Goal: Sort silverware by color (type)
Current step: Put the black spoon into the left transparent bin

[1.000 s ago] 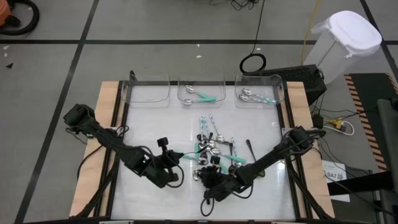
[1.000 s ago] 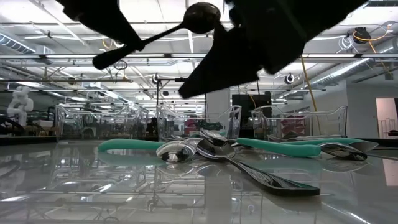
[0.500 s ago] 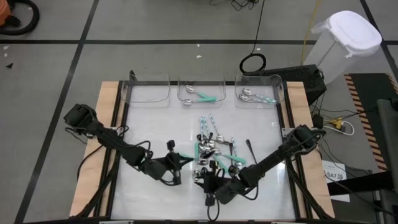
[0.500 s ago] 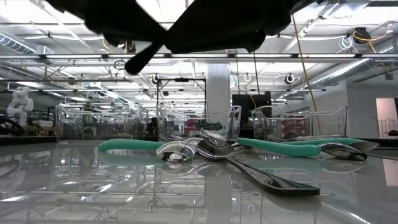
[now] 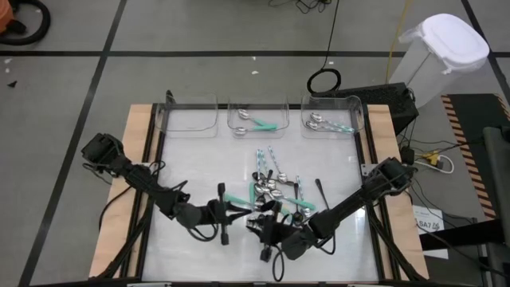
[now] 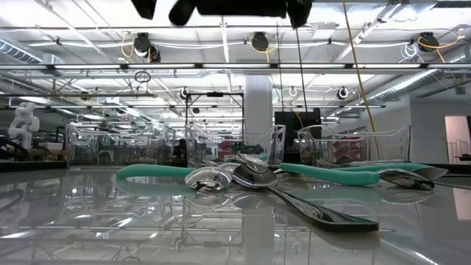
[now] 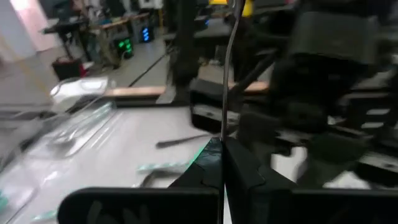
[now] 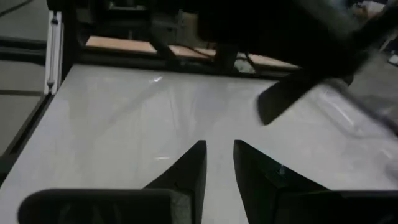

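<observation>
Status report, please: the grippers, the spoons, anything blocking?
Left gripper shut, beside the spoons. Right gripper slightly open, nothing between its fingers. Most spoons unsorted mid-table, a few in two bins. Arms crowd each other.

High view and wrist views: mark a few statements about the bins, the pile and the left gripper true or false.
1. The leftmost clear bin holds no silverware. True.
2. The middle bin holds all-black pieces. False: it holds teal-handled spoons.
3. The rightmost bin holds silver pieces with pale handles. True.
4. All silverware is already off the table's middle. False: a mixed pile lies there, with a black utensil beside it.
5. The left gripper is wide open. False: it is shut, at the pile's left edge.
</observation>
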You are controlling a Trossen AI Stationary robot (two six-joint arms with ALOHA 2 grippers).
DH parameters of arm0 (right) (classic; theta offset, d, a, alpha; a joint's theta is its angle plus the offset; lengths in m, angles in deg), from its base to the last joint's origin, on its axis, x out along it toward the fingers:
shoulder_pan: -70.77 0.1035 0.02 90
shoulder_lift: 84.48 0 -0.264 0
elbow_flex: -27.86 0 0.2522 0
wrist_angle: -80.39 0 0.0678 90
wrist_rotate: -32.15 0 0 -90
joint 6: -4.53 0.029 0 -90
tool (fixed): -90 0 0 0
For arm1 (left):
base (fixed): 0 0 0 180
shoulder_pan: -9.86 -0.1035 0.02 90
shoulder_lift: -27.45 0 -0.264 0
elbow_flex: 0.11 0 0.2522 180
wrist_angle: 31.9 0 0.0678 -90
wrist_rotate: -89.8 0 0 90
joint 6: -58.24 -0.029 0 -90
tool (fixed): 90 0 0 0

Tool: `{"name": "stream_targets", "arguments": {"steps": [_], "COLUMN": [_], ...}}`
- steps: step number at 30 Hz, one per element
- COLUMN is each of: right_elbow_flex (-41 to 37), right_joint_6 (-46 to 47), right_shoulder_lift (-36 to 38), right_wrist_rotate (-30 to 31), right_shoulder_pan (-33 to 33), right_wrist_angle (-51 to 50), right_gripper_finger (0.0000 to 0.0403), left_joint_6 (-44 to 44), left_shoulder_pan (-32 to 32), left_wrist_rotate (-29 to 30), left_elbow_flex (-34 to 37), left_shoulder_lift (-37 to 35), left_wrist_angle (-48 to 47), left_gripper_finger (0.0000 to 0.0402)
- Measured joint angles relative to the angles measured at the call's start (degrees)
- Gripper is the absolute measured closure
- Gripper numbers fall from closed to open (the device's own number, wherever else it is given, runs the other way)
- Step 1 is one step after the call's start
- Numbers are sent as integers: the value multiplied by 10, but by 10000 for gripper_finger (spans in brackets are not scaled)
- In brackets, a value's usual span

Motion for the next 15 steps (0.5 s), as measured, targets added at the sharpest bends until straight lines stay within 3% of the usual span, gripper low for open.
{"name": "stream_targets", "arguments": {"steps": [12,15], "right_elbow_flex": [0,0], "right_joint_6": [-5,-7], "right_shoulder_lift": [44,43], "right_wrist_rotate": [-4,-32], "right_shoulder_pan": [-17,-24], "right_wrist_angle": [-35,-36], "right_gripper_finger": [325,325], "left_joint_6": [-31,-33], "left_shoulder_pan": [2,1], "left_wrist_rotate": [-23,-23], "left_elbow_flex": [0,0], "left_shoulder_lift": [0,0], "left_wrist_angle": [61,63], "left_gripper_finger": [401,401]}}
